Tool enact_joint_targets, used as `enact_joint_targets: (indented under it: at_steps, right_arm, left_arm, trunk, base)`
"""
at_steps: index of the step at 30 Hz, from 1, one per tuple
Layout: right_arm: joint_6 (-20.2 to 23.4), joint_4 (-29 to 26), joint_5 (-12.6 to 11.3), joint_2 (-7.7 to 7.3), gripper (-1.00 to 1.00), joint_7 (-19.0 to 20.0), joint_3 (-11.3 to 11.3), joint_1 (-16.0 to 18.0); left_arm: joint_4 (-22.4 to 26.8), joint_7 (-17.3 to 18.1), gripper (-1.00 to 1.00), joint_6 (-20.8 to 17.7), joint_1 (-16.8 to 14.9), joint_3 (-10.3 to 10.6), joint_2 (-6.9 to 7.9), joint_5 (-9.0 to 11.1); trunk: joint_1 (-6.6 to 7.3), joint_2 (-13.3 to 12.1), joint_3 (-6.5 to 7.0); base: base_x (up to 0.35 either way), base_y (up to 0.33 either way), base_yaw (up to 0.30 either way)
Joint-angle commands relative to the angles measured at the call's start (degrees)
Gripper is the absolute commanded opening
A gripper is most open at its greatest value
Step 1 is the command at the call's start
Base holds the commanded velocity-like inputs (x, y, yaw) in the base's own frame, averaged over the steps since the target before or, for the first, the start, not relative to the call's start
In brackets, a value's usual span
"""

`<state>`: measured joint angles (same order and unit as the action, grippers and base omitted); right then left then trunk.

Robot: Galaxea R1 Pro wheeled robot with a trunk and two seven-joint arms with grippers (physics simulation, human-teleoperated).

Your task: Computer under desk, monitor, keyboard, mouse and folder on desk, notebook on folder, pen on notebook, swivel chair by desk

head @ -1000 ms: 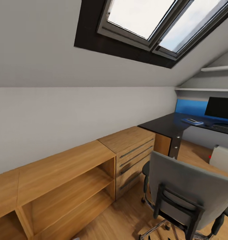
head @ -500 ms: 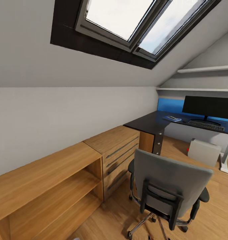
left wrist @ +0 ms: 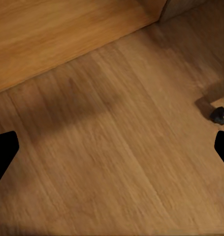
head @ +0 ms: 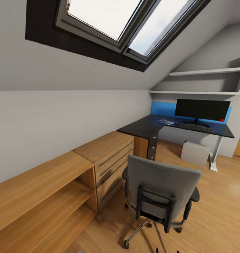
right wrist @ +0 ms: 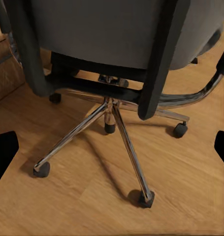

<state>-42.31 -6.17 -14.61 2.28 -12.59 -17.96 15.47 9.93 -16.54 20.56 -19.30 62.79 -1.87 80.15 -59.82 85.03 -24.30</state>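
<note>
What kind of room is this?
Probably an attic room used as a home office: skylights sit in a sloped ceiling, a black desk carries a monitor, and a swivel chair stands on the wood floor.

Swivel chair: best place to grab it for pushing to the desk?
Take the grey swivel chair by the top edge of its backrest, from behind. The back faces the robot, upright and unobstructed; the black-topped desk lies beyond, so pushing rolls it that way.
</note>
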Motion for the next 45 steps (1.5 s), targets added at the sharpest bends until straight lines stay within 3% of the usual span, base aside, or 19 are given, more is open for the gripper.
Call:
enact_joint_targets:
  at_steps: [1,45]
  right_arm:
    - [-0.1,0.1,-0.4,0.01,1.00,-0.2,-0.5,0.1]
    - [-0.2,0.0,-0.3,0.01,1.00,-0.2,-0.5,0.0]
  left_arm:
    - [0.1,-0.4,1.00,0.2,0.0,0.5,0.03,0.3]
    - [0.1,-0.4,1.00,0.2,0.0,0.5,0.03,0.3]
  trunk:
    - [0.00,0.0,-0.13]
    - [0.00,0.0,-2.38]
  base:
    - [0.000,0.000,-0.240]
    - [0.000,0.000,-0.250]
